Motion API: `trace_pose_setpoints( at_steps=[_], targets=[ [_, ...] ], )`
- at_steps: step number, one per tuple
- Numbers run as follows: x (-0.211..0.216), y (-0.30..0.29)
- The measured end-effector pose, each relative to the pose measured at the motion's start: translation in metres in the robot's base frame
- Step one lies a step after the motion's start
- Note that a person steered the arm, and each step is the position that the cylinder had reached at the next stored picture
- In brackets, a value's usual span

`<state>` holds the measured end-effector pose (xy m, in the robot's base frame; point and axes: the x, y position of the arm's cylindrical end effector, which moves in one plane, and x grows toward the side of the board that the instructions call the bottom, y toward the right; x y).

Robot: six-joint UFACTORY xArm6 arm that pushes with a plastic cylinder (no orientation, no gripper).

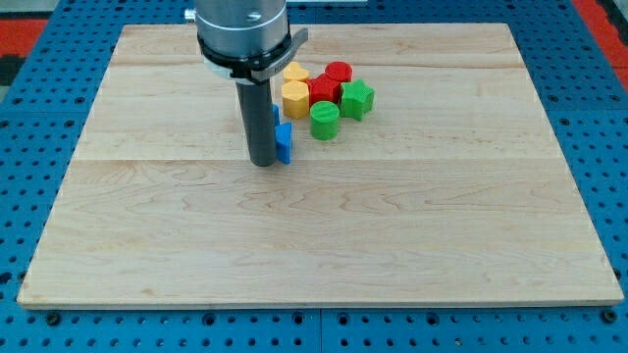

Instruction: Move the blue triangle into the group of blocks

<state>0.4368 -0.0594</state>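
Nearest the view's bottom: bare wooden board [324, 245], pale planks, set on a blue pegboard surface [29, 196].

Further up, my tip [263, 163] down on the board, left of centre; no fingers to speak of, just the dark rod under a grey cylindrical mount [242, 29].

Touching the tip's right side: blue triangle [284, 140], mostly hidden behind the rod, so shape only partly made out. Sat apart from the group, below and left of it.

Beyond, toward the view's top right of the tip, the cluster packed close together: green cylinder [325, 121] nearest, green star-like block [357, 99] to its right, yellow block [294, 98] at the left, red block [323, 91] in the middle. Farthest back: second yellow block [294, 73] and red cylinder [339, 72].
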Motion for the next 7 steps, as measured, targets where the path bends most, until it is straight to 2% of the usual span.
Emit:
trace_pose_setpoints(
  at_steps=[2, 3, 5, 7],
  targets=[
    [-0.015, 0.037],
    [-0.027, 0.037],
    [-0.027, 0.061],
    [-0.028, 0.058]
  ],
)
